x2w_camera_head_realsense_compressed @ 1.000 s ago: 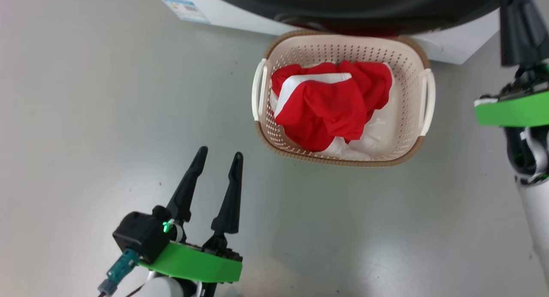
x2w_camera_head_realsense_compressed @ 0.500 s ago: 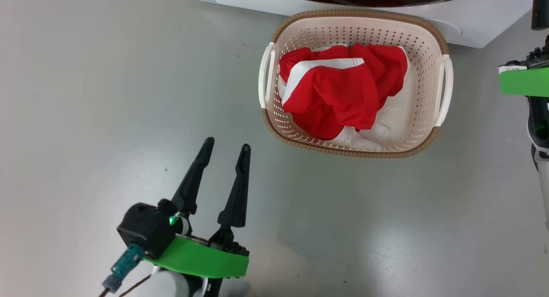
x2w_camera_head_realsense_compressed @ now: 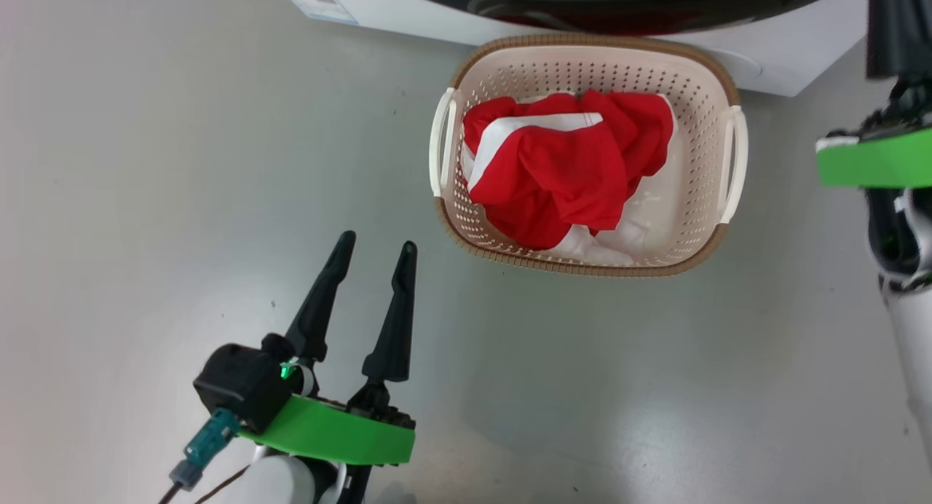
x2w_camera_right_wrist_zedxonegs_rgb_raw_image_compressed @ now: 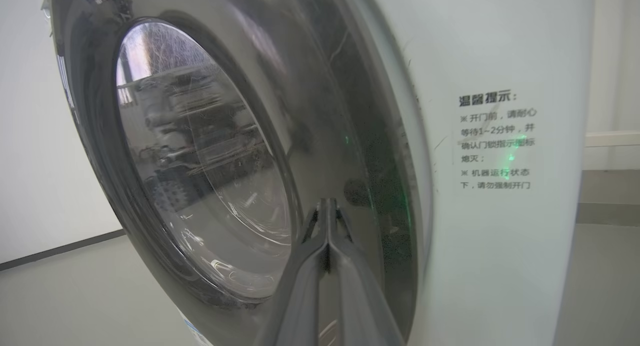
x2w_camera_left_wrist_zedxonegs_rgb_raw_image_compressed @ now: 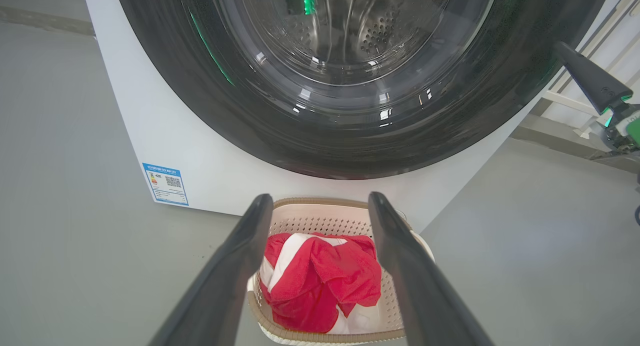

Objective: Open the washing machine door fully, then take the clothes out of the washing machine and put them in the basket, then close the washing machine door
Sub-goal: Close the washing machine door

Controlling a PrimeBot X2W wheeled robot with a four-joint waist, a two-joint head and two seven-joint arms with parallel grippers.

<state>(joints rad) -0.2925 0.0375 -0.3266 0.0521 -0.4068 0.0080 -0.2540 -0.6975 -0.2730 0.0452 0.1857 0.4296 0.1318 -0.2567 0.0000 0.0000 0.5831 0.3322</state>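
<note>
Left gripper [x2w_camera_head_realsense_compressed: 373, 247] spread, empty, hangs over floor. Basket [x2w_camera_head_realsense_compressed: 582, 269] ahead and to its right, with clothes [x2w_camera_head_realsense_compressed: 561, 176] inside; unloading looks done. Door [x2w_camera_left_wrist_zedxonegs_rgb_raw_image_compressed: 280, 131] beyond basket, seems flush on washer [x2w_camera_left_wrist_zedxonegs_rgb_raw_image_compressed: 150, 126]. Right gripper [x2w_camera_right_wrist_zedxonegs_rgb_raw_image_compressed: 327, 205] pressed together, tips at door's black rim — contact unclear. Step: closing door. Next: open right gripper, then withdraw.

Red, white-striped clothes [x2w_camera_head_realsense_compressed: 561, 176] in a cream, brown-rimmed basket [x2w_camera_head_realsense_compressed: 699, 74]

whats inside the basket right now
The basket holds the clothes: a crumpled red bundle with white panels, lying toward its left side. The basket bottom beneath the bundle is covered, so anything under it cannot be seen.
</note>
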